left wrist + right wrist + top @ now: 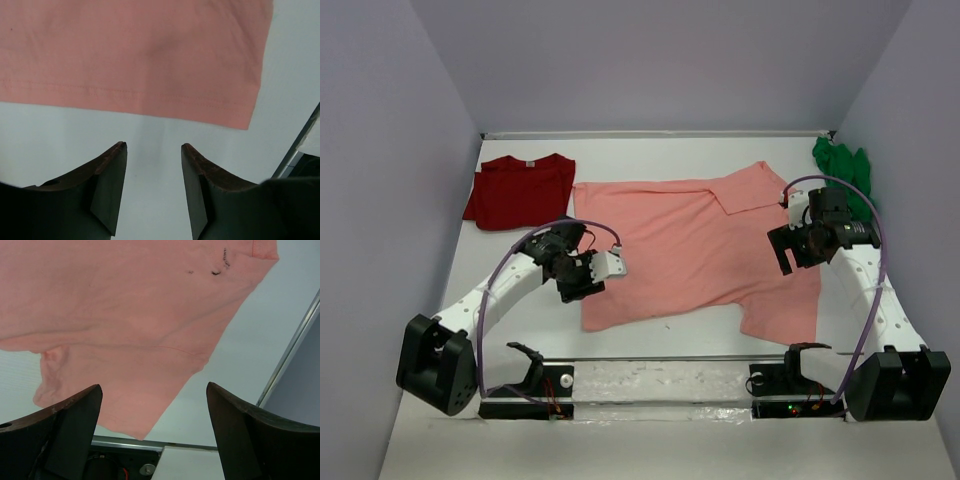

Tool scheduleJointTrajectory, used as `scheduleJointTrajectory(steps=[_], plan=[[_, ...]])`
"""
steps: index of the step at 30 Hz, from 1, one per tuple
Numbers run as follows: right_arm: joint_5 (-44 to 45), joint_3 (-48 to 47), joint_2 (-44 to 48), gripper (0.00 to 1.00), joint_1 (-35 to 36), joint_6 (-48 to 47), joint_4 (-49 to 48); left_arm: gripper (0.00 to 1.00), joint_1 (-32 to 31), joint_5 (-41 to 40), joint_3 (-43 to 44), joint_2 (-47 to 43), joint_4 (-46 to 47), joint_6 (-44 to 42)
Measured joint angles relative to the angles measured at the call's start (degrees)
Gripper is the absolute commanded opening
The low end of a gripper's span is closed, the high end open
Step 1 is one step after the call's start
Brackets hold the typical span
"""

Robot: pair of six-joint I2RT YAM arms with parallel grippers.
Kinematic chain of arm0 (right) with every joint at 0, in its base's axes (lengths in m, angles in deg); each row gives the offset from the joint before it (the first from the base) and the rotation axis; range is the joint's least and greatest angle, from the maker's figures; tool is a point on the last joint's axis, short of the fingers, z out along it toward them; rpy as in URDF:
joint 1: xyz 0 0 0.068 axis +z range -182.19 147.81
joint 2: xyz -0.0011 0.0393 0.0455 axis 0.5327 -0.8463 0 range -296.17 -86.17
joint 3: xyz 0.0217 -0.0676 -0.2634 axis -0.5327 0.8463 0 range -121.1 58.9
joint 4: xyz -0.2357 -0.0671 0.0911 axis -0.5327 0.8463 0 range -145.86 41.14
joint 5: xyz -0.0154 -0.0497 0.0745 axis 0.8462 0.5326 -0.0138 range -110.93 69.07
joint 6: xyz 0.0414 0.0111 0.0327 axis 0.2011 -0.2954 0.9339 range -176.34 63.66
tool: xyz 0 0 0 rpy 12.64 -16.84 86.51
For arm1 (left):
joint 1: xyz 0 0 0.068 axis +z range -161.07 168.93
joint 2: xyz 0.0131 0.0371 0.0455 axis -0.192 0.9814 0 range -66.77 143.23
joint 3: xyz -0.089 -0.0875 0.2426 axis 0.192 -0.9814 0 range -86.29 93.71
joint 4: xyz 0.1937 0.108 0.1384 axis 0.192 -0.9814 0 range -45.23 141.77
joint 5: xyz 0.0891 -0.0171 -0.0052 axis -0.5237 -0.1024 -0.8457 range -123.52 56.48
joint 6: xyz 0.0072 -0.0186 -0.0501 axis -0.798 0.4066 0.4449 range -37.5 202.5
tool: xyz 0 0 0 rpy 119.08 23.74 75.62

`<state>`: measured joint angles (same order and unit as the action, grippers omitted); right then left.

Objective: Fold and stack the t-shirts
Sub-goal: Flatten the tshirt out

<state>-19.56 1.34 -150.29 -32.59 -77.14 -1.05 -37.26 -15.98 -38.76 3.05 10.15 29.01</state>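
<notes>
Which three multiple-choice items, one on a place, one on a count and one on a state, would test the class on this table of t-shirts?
1. Where does the dark red t-shirt lie?
A. at the far left corner of the table
B. at the near right corner
C. between the arm bases

2. How many t-shirts are in view?
A. two
B. three
C. five

3. How does the right end effector stand?
A. open, holding nothing
B. shut on a sleeve
C. shut on nothing

Answers:
1 A: the top view shows it far back on the left.
2 B: the dark red one, the salmon-pink t-shirt spread in the middle, and the green t-shirt bunched at the far right.
3 A: the right wrist view shows its jaws wide apart above the cloth, gripping none of it.
</notes>
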Motion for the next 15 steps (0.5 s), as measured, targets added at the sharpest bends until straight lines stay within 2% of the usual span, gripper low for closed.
scheduleJointTrajectory(steps=[5, 15], plan=[[0.2, 0.4, 0.0, 0.9, 0.0, 0.1, 0.0, 0.61, -4.2, -2.0, -2.9, -4.3, -1.7, 1.3], [0.2, 0.4, -2.6, 0.9, 0.0, 0.1, -0.2, 0.61, -15.2, -3.7, -5.8, -5.2, -1.9, 7.0]])
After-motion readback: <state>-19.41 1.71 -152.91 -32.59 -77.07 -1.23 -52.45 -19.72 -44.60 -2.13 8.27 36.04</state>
